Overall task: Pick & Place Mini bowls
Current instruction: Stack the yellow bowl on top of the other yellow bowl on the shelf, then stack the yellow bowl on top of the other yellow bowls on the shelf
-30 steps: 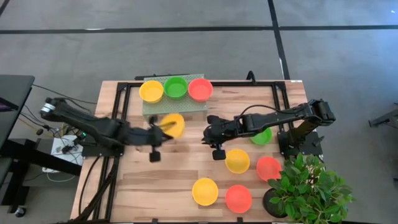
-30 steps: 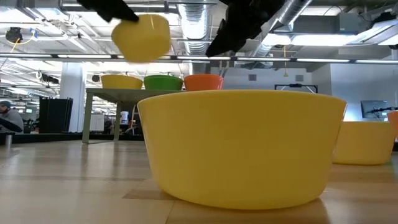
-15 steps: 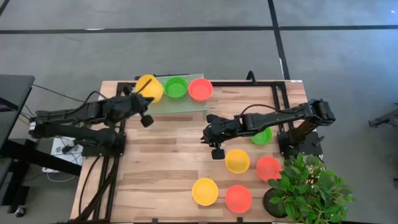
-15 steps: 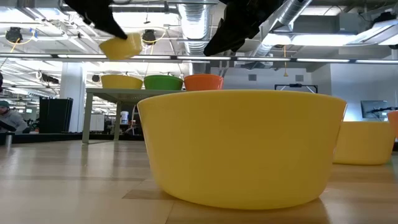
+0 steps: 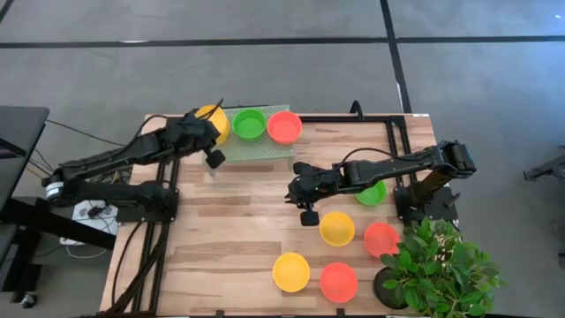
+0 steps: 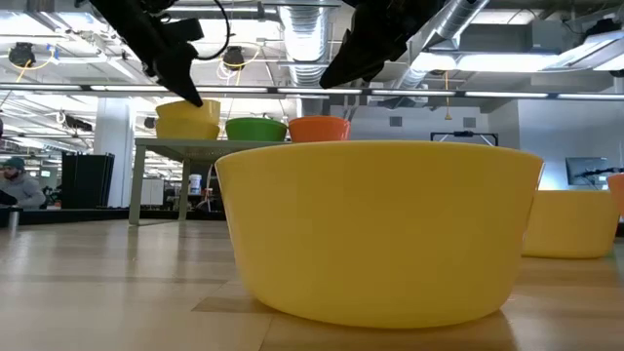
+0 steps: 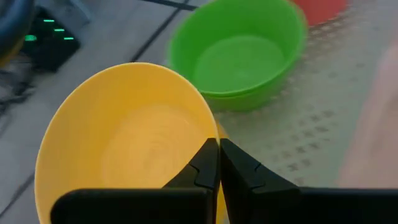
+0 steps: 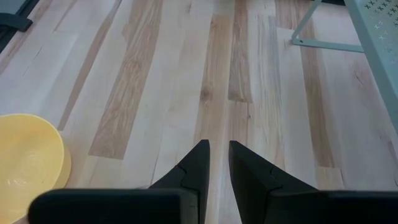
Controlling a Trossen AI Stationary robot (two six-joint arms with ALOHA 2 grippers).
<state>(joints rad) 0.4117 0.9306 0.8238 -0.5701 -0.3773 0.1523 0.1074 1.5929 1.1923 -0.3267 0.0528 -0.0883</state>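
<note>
Carried over from mid-table, left claw (image 7: 217,163) pinches yellow bowl (image 7: 124,140) onto another; right claw (image 8: 217,163) nearly closed, empty.

The left gripper (image 5: 208,132) now holds its glossy yellow plastic bowl (image 5: 212,118) nested atop the shelf's yellow bowl (image 6: 188,130), no longer mid-surface.

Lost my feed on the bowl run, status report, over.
Left gripper shut on yellow bowl, seating it on the rack's yellow stack beside green bowl. Right gripper empty, nearly closed, hovering mid-table. Nothing in the way.
</note>
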